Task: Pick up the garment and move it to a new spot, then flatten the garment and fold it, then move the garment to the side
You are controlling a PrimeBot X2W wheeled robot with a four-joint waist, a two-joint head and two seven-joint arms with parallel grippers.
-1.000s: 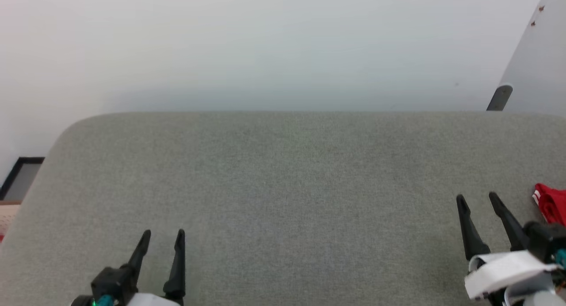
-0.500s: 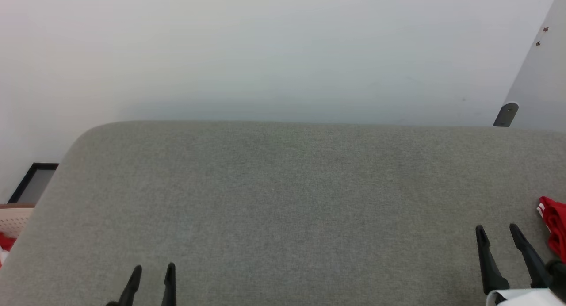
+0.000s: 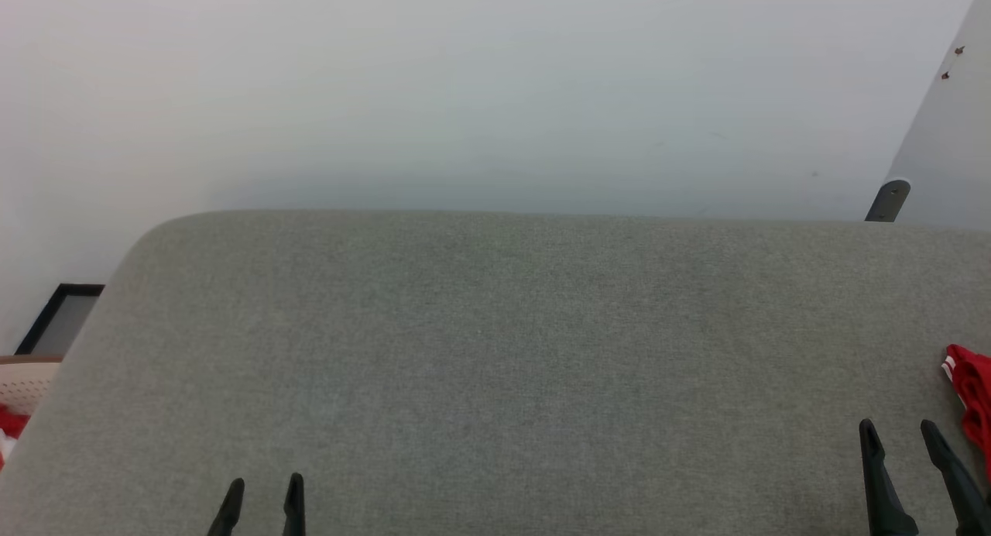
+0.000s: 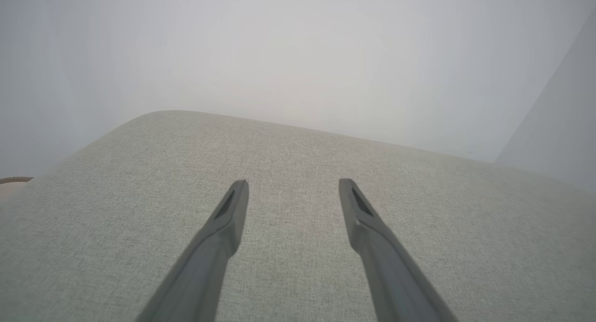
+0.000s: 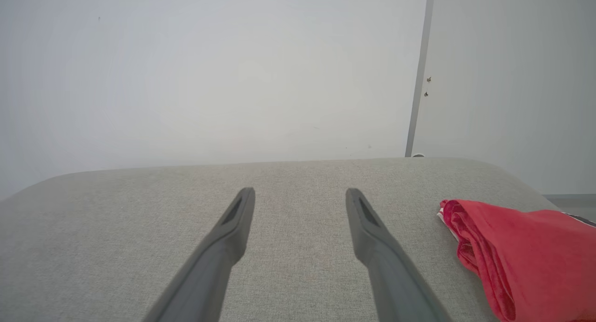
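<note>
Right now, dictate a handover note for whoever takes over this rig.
Left gripper: open, empty, above the grey upholstered surface.
Right gripper: open, empty, apart from the red jersey.
Jersey: lies in folds at the surface's right end, right of that gripper, partly out of frame.
Done: apparently folded and set aside.
Left: probably nothing; check the fold, which the frames cut off.
</note>
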